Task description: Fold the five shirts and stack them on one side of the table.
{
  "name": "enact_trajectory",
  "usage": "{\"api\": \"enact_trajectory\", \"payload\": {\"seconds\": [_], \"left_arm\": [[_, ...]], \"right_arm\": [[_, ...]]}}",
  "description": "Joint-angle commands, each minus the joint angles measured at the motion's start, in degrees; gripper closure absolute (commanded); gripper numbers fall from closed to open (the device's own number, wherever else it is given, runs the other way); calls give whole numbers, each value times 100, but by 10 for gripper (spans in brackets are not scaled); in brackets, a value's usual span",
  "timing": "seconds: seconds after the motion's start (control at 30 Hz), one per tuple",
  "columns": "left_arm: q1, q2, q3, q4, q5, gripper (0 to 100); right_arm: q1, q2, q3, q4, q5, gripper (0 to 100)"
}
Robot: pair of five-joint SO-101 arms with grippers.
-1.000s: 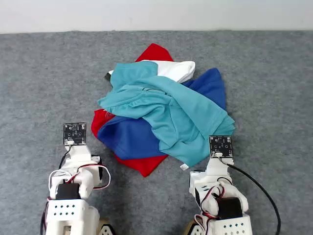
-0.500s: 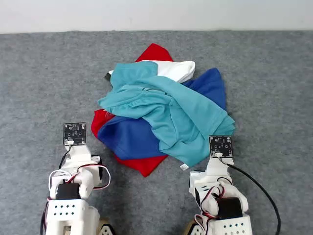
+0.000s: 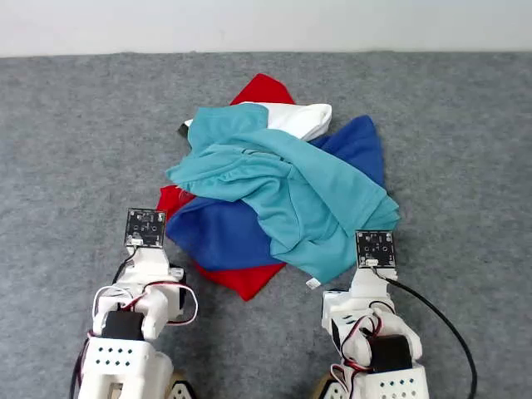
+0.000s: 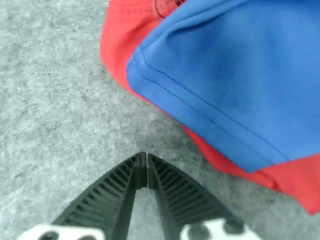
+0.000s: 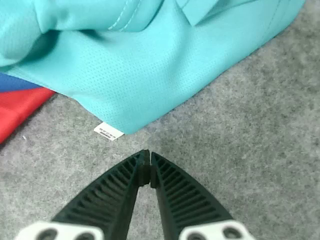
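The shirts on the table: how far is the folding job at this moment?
Done: nothing; the teal shirt, blue shirt, red shirt and white shirt lie in one crumpled pile. In hand: nothing; the left arm and right arm rest at the pile's near edge, jaws shut and empty. Left: folding every shirt and stacking them at one side.

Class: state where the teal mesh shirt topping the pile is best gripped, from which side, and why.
Grip the teal mesh shirt, probably at its near corner by the white label. That edge lies flat on the grey carpet with nothing on it, just ahead of the shut right gripper, so approach low from the robot's side.
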Motion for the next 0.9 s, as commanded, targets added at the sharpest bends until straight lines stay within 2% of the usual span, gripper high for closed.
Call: {"api": "enact_trajectory", "payload": {"seconds": [0.0, 0.13, 0.23, 0.47, 0.67, 0.87], "left_arm": [[35, -70, -541, 396, -316, 985], [97, -18, -2457, 1864, 18, 985], [334, 220, -4022, 2567, 35, 985], [993, 3024, -6756, 4167, 26, 985], [949, 5143, -8048, 4378, -9, 985], [958, 6242, -8716, 4308, -1705, 985]], "right_arm": [[40, -75, 62, 40, 44, 990], [40, -75, 62, 40, 44, 990], [40, -75, 62, 40, 44, 990], [40, -75, 62, 40, 44, 990], [40, -75, 62, 40, 44, 990], [40, -75, 62, 40, 44, 990]]}}
